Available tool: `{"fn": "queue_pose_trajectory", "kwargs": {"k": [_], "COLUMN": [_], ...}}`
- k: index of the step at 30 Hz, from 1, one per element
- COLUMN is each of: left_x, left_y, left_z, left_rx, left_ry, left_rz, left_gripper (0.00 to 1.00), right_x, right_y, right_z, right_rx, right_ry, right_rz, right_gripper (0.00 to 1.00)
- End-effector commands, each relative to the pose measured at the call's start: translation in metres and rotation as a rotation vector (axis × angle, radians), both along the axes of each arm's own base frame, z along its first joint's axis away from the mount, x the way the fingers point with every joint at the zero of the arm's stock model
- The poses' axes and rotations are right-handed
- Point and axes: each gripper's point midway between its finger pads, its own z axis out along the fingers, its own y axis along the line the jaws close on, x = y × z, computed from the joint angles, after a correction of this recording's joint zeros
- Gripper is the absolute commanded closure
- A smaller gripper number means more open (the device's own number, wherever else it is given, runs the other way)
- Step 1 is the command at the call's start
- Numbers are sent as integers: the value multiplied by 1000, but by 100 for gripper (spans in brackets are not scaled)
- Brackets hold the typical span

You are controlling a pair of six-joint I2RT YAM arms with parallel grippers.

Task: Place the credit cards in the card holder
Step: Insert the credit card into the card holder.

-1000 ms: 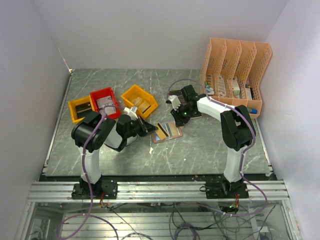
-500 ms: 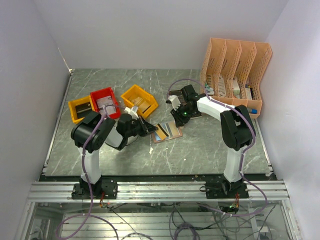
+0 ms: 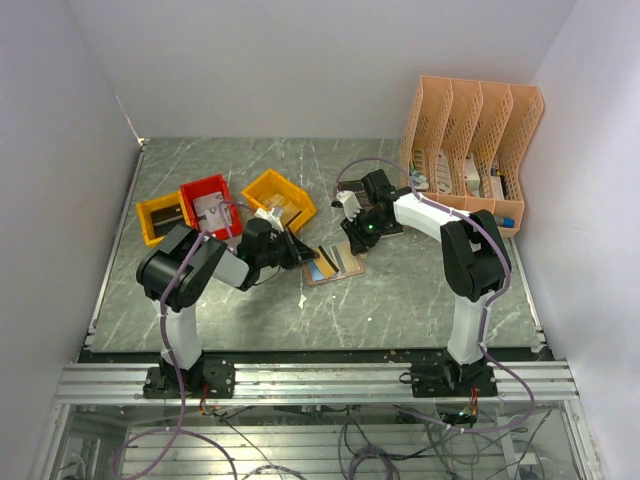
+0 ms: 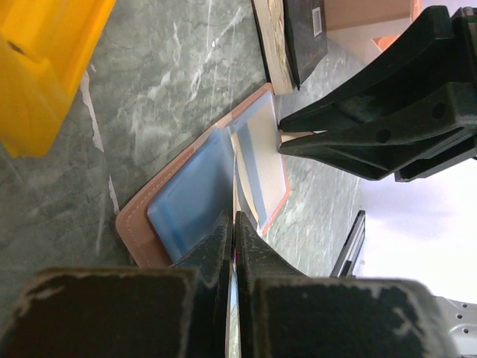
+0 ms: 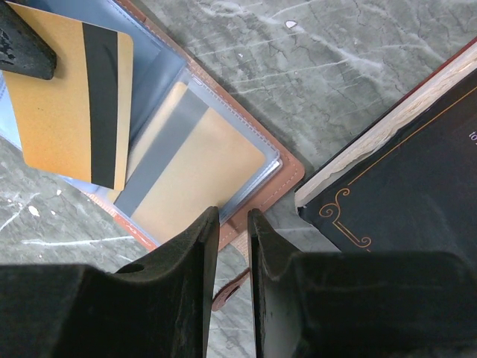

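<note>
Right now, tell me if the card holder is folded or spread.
Spread open: the card holder lies flat, clear sleeves up, one orange-gold card sleeved; right gripper pinches its edge, left gripper holds a striped card.

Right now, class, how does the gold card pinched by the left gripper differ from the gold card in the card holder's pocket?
The pinched gold card is bare, over the card holder; the pocketed gold card sits under clear plastic. The pinched card's stripe looks black, the pocketed card's grey. The left gripper grips only the pinched card. Both are orange-gold and striped.
</note>
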Motion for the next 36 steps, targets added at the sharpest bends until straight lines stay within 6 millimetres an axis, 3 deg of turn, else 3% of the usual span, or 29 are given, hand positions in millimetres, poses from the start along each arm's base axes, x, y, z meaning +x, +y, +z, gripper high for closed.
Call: {"fn": "queue_pose_trajectory", "kwargs": {"k": [1,23,36], "left_x": [3,4,4], "left_y": [0,-14,-20], "left_z": [-4,-5,17], "left_rx": [61,135,64], "left_ry": [8,23,58], "left_rz": [-1,-77,-58], "left_gripper": [93,93,93], "right_x": [1,-1,-3], "right_y": [3,5,7], "right_z": [-4,-4,-5], "right_rx": [2,9,12], "right_ry": [12,20,27], "right_rz": [15,22,25], "right_gripper": [77,77,77]}}
